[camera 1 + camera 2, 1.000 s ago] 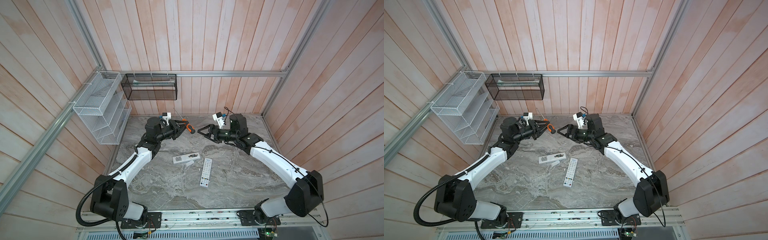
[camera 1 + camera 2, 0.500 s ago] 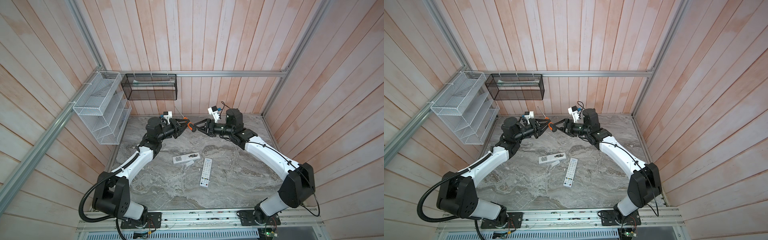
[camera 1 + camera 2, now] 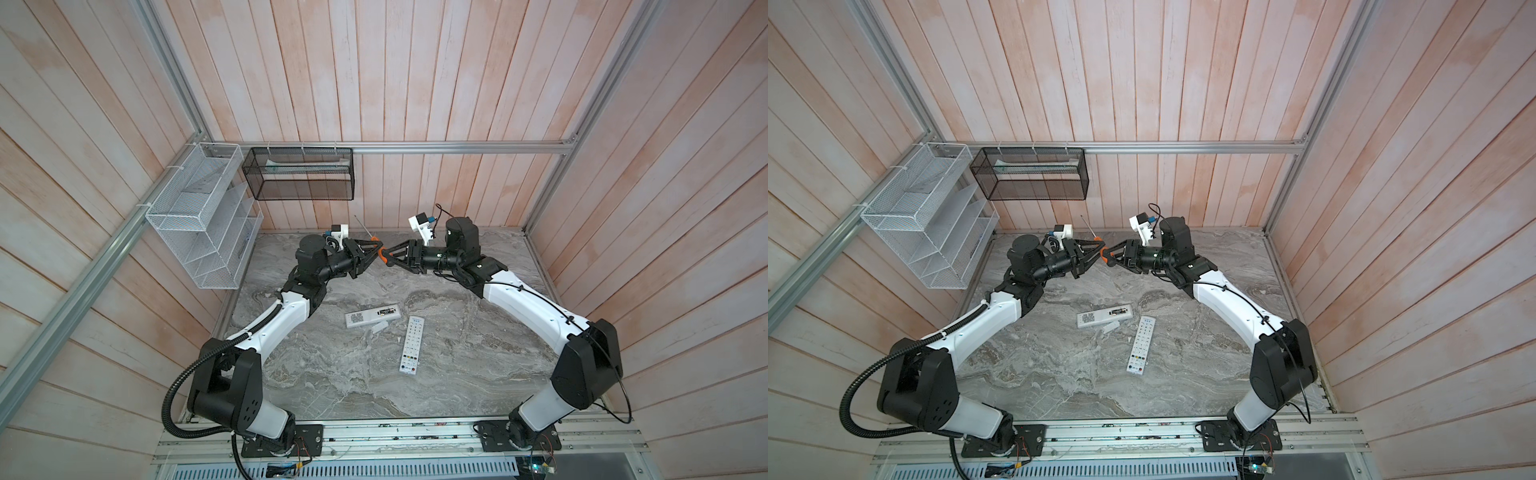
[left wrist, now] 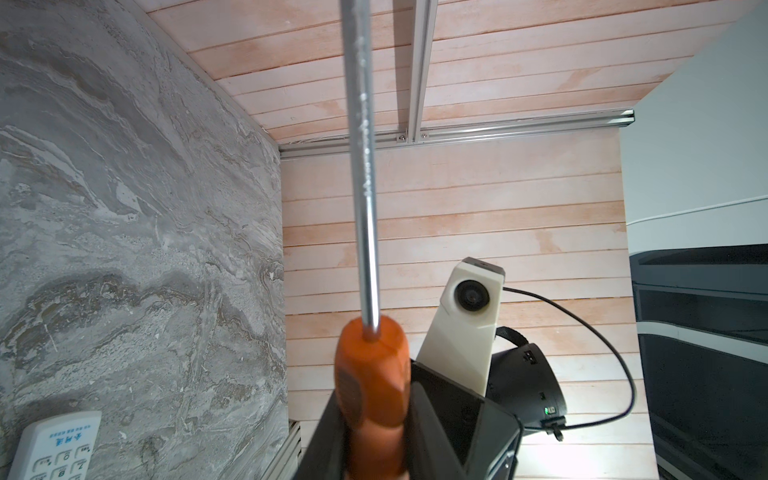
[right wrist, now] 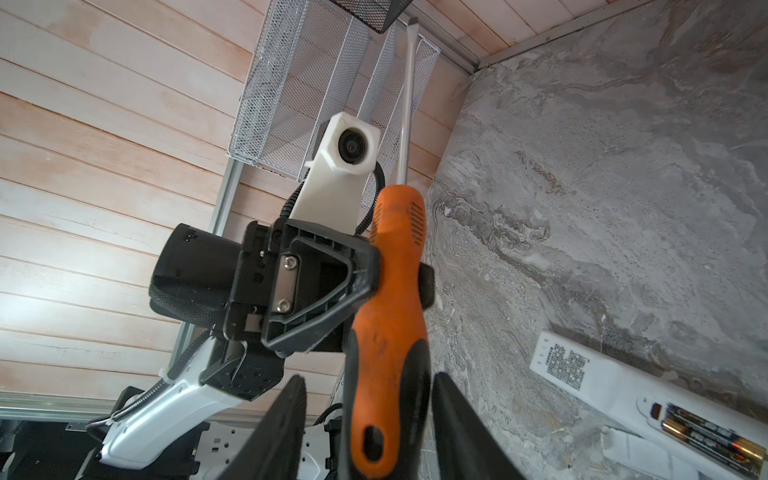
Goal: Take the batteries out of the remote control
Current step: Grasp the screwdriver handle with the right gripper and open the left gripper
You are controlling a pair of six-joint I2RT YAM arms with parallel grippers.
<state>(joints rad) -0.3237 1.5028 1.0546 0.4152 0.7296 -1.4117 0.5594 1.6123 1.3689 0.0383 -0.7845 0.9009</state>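
Note:
A white remote control (image 3: 372, 316) lies face down mid-table with its compartment open. Two dark, gold-ended batteries (image 3: 385, 311) (image 5: 706, 436) sit in it. High at the back, my left gripper (image 3: 376, 249) (image 4: 374, 436) is shut on the orange handle of a screwdriver (image 4: 374, 374), whose metal shaft points up and back. My right gripper (image 3: 386, 254) (image 5: 369, 378) meets it from the right. Its fingers flank the handle's butt end (image 5: 395, 311), with a gap showing on each side.
A second remote (image 3: 411, 345), buttons up, lies right of the open one. A small white cover piece (image 3: 379, 327) lies between them. A white wire rack (image 3: 199, 216) and a black mesh basket (image 3: 299, 174) hang on the back-left walls.
My right gripper has swung left and back to the screwdriver's butt end. Its jaws have narrowed around the handle. The left gripper has kept its hold and barely moved.

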